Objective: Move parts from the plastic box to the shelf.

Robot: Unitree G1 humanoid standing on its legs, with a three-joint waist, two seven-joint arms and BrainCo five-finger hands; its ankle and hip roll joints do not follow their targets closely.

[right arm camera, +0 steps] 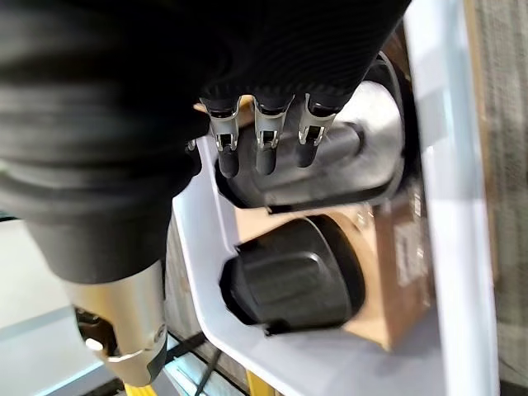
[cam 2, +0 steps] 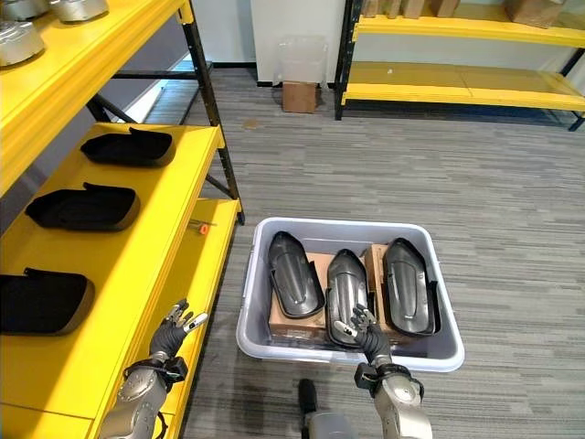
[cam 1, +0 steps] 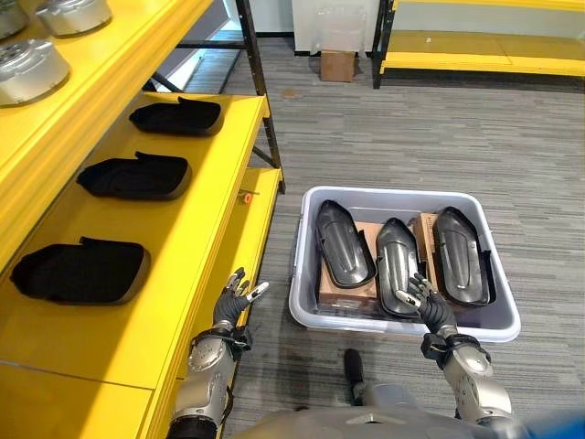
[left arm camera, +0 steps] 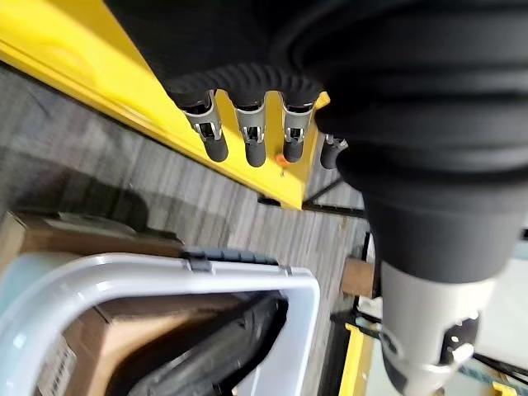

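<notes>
The yellow shelf (cam 1: 183, 229) is standing to the left of the left hand (cam 1: 234, 302), and three black parts (cam 1: 135, 176) are lying on it in a row, each a long, rounded shell with a small flap at its edge. The left hand is hanging just beside the shelf's front edge, its fingers (left arm camera: 252, 136) spread and released, grasping nothing. To the right of those fingers, the grey plastic box (cam 1: 311, 315) is sitting on the carpeted floor (cam 1: 411, 119), and three more of the same dark parts are lying in it side by side on brown cardboard boxes (cam 1: 361, 236): a left part (cam 1: 342, 242), a middle part (cam 1: 395, 265) and a right part (cam 1: 460, 254). The right hand (cam 1: 430, 306) is reaching over the box's near rim, its fingers (right arm camera: 266, 136) lying loosely extended above the near end of the middle part, not clenched around it. Whether the fingertips are touching the shell cannot be told.
</notes>
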